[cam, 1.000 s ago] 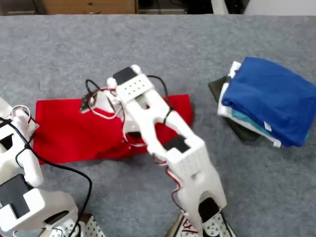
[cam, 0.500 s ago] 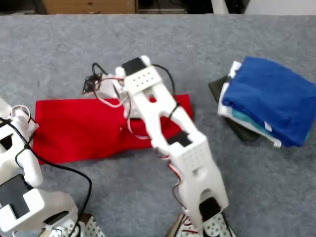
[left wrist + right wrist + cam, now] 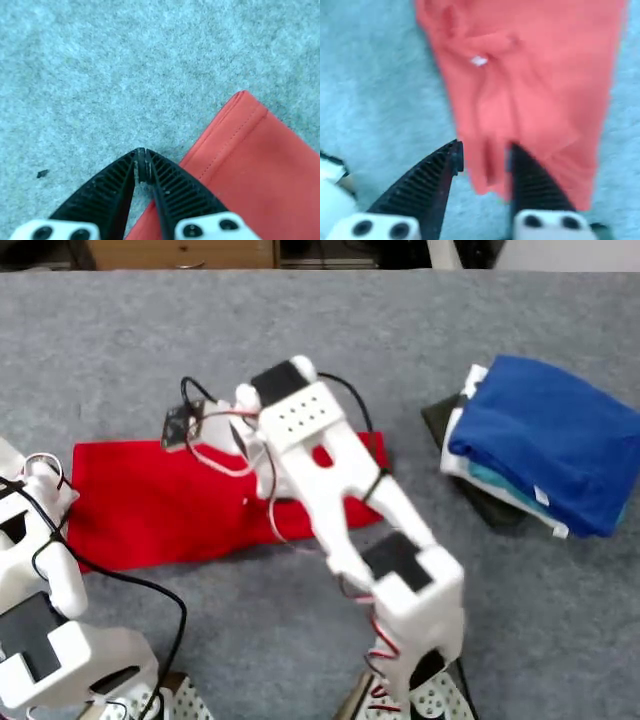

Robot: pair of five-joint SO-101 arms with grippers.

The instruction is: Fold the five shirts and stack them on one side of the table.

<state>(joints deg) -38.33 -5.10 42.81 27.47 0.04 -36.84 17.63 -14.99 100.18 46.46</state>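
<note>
At the left of the tabletop (image 3: 420,330), the left tool (image 3: 141,162) is closed on nothing, its tips just beside a corner of the red shirt (image 3: 150,505), which lies spread across the middle. Centre: the right tool (image 3: 482,160) stands part open above a shirt edge; it appears clear of the cloth, but the view is blurred. Right: the folded stack (image 3: 540,450). Risk: closing on a single layer would drag the shirt and skew the fold.

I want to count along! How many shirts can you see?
5: red shirt flat mid-table; blue, white, teal and dark shirts stacked at right. More may hide.
</note>
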